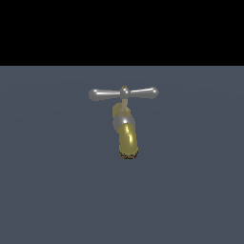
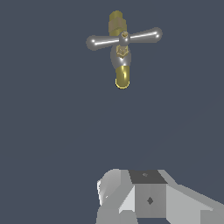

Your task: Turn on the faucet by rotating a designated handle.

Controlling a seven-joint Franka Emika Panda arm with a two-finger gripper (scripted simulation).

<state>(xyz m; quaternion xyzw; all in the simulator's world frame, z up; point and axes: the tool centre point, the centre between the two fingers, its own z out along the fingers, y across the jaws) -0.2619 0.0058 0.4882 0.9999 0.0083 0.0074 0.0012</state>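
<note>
The faucet [image 1: 127, 136] stands alone on the dark grey-blue floor, with its brass-yellow spout curving down toward the camera below a silver collar. The handle [image 1: 123, 93] is a silver crossbar on a thin brass stem. It lies level, with one bulb toward the exterior view's left and the other toward its right. The wrist view shows the faucet [image 2: 122, 65] and the handle [image 2: 124, 38] from above, at a distance. A grey blocky part of my arm or gripper [image 2: 140, 197] shows at that view's edge, far from the handle. Its fingers cannot be made out. No gripper shows in the exterior view.
The dark grey-blue floor [image 1: 57, 190] stretches all around the faucet. A black band fills the background above it in the exterior view.
</note>
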